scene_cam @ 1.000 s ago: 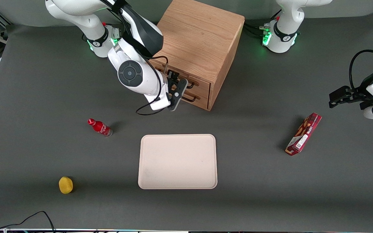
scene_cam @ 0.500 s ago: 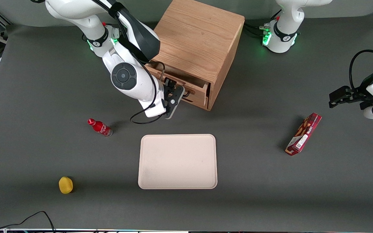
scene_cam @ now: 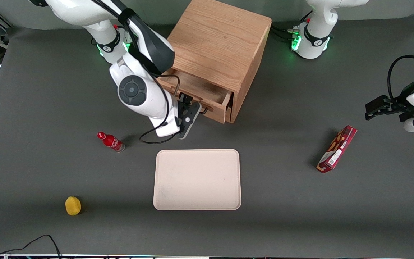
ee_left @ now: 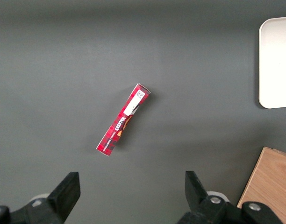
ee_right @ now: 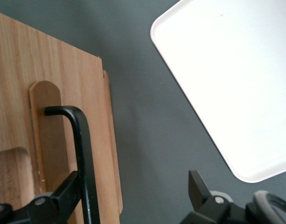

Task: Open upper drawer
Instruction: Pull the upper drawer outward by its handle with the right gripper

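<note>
The oak cabinet (scene_cam: 221,43) stands at the back of the table. Its upper drawer (scene_cam: 196,91) is pulled partway out toward the front camera, and its inside shows. My right gripper (scene_cam: 189,112) is in front of the drawer's front panel, at the thin black wire handle (scene_cam: 204,109). In the right wrist view the gripper (ee_right: 133,186) is open, its fingers wide apart. One finger (ee_right: 63,191) touches the black handle (ee_right: 82,154) against the drawer front (ee_right: 49,140). The bottom drawer is hidden under the upper one.
A cream tray (scene_cam: 197,179) lies nearer the front camera than the cabinet. A red bottle (scene_cam: 110,141) and a yellow fruit (scene_cam: 73,205) lie toward the working arm's end. A red snack box (scene_cam: 337,149) lies toward the parked arm's end.
The upper drawer has slid out of the cabinet toward the front camera. My gripper moved the same way with the handle.
</note>
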Controlling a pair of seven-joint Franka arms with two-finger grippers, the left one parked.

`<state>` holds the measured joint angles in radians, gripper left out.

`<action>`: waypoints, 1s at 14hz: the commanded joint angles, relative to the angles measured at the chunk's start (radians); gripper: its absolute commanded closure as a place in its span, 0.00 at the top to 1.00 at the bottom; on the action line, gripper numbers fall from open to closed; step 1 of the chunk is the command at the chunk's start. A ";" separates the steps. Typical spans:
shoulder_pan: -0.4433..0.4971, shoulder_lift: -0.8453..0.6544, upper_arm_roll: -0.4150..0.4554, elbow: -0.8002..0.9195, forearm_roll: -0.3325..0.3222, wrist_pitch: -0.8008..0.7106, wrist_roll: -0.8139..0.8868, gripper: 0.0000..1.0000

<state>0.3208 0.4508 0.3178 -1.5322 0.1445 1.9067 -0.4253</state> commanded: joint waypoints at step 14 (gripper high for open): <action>-0.019 0.089 -0.043 0.124 -0.134 -0.002 -0.013 1.00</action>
<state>0.3023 0.5159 0.2787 -1.4440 0.0524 1.9068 -0.4270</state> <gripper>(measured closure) 0.000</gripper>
